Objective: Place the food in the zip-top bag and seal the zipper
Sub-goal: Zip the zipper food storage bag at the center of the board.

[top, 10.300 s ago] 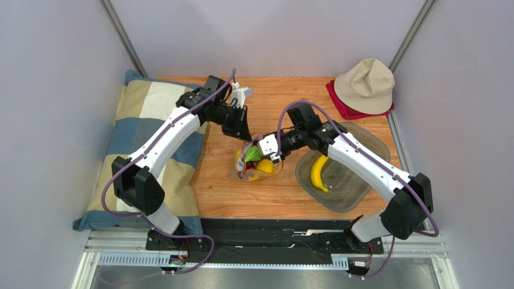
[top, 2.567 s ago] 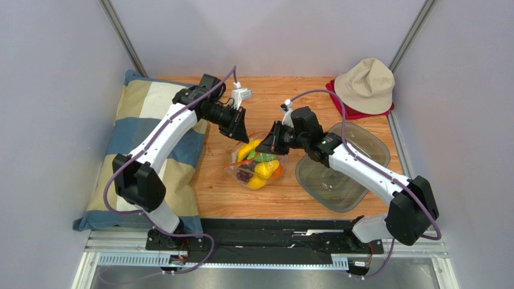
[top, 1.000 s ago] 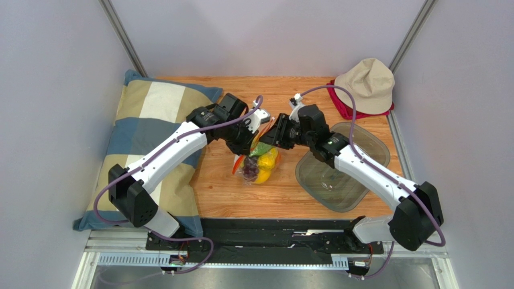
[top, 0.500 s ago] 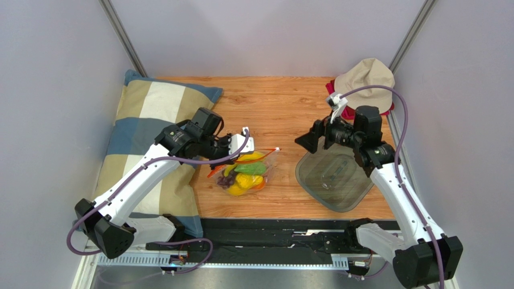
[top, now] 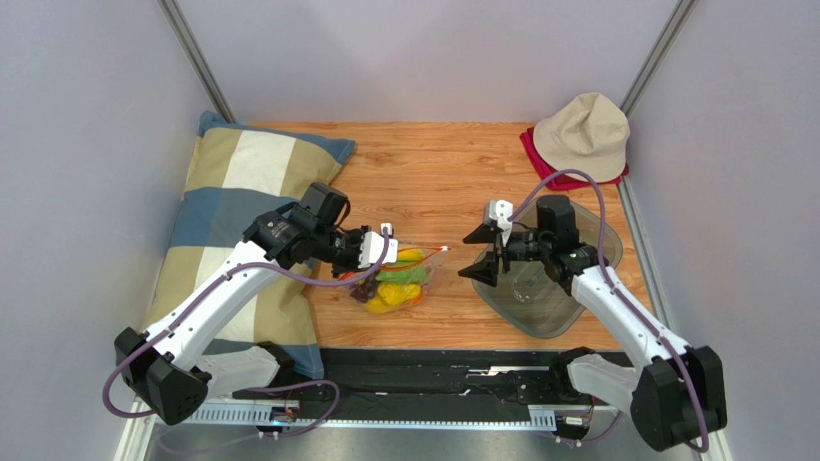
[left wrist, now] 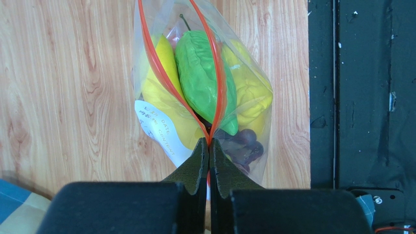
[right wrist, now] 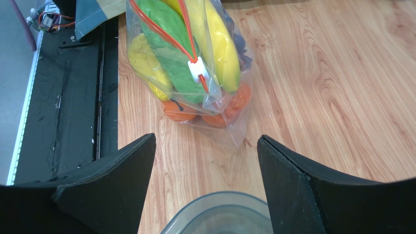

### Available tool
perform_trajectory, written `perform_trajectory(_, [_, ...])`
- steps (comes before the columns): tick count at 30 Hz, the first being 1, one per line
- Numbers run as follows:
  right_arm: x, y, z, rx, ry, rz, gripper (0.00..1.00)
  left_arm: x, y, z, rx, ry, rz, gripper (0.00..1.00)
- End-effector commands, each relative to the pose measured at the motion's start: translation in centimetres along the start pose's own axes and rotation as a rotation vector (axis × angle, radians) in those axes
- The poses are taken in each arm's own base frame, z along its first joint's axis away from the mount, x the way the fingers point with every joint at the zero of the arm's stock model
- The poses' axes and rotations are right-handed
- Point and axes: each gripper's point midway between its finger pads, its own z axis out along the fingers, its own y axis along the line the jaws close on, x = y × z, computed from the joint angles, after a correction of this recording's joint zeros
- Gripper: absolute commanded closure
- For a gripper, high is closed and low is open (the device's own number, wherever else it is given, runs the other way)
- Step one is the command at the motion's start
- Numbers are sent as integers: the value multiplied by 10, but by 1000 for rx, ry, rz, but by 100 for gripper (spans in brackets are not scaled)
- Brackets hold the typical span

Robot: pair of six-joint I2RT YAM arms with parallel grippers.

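Observed zip-top bag [right wrist: 233, 127] at 12 o'clock, packed with banana [right wrist: 219, 44], green piece [right wrist: 178, 78], orange pieces [right wrist: 178, 111]. Noted zipper [right wrist: 161, 32] strips converging at white slider [right wrist: 197, 70]. Found right gripper [right wrist: 206, 140] spread wide, clear of bag; tray [right wrist: 219, 210] rim at 6 o'clock.

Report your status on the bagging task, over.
Left gripper shut on zipper end. Right gripper open, holding nothing. Food inside zip-top bag, zipper gaping, slider at far end. Path to slider clear.

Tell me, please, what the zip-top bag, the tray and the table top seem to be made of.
Zip-top bag: thin clear plastic film, glossy; it crinkles and the fruit shows through.
Tray: grey translucent plastic, probably rigid; smooth moulded rim.
Table top: wood or wood-look laminate, matt; grain lines show.
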Motion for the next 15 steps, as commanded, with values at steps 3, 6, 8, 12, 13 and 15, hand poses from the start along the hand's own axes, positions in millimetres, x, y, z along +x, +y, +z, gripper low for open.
perform_trajectory(3, [-29,-19,23,-46,-113,-198,23,-21,9,-1,-5,-83,85,100])
perform_trajectory(6, [-32,-21,32,-83,-120,-183,29,-22,11,-2,-7,-84,79,100])
perform_trajectory(8, [-33,-20,38,-104,-125,-174,34,-23,12,-2,-6,-86,81,100])
perform_trajectory(12, [-37,-20,47,-121,-141,-153,51,-22,13,-1,-5,-87,77,100])
perform_trajectory(13, [-39,-20,47,-129,-141,-148,55,-22,13,-2,-6,-87,76,100])
perform_trajectory(15, [-40,-20,49,-139,-140,-141,60,-21,13,-2,-5,-89,69,100])
